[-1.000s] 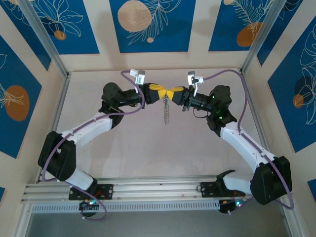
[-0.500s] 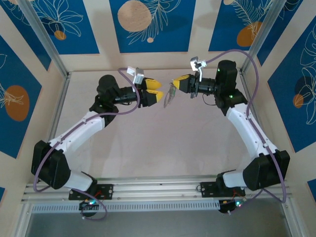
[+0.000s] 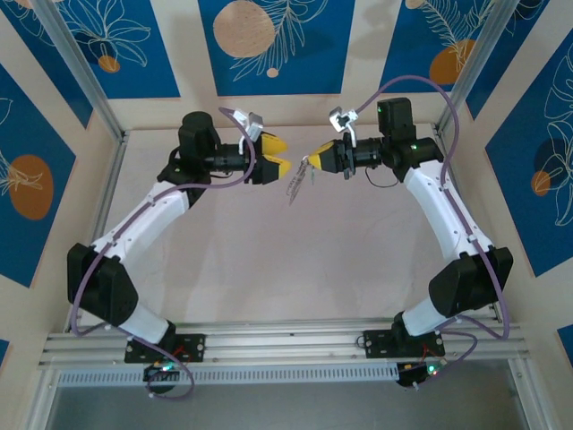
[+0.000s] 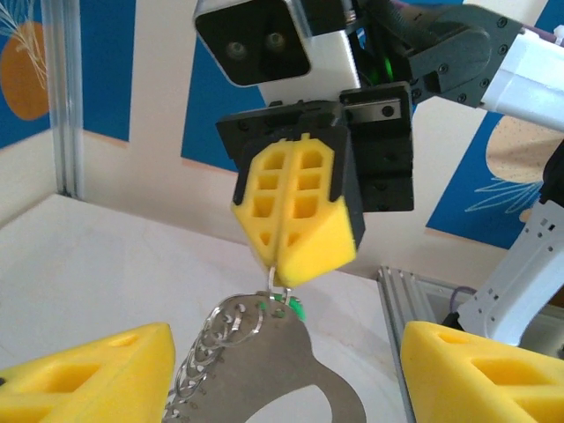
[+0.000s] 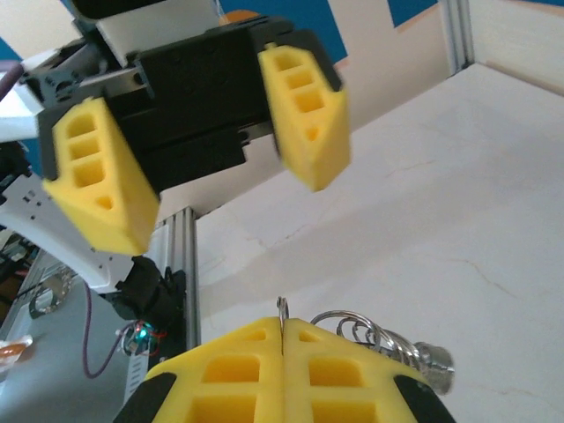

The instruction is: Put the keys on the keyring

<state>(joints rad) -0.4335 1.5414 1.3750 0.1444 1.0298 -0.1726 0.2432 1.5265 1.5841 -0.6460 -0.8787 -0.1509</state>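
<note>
My right gripper (image 3: 315, 161) is shut, its yellow fingers (image 4: 295, 211) pinching a thin wire loop (image 4: 277, 278) at the top of the keyring (image 4: 264, 370), a flat grey carabiner-like piece hanging below. Thin silvery wire rings are strung along its left edge. The bunch (image 3: 296, 182) dangles above the table. In the right wrist view the loop (image 5: 282, 308) pokes up between the shut gripper (image 5: 282, 357), with rings (image 5: 370, 335) beside it. My left gripper (image 3: 277, 157) faces it, open, its fingers (image 4: 88, 374) either side of the bunch without touching.
The pale table (image 3: 269, 260) lies below, walled by blue-patterned panels. An aluminium rail (image 3: 269, 345) runs along the near edge by the arm bases. Corner posts (image 3: 103, 116) stand at the back left and back right.
The left gripper has opened and drawn back to the left, letting go of the bunch. The right arm has shifted the hanging bunch only a little.
</note>
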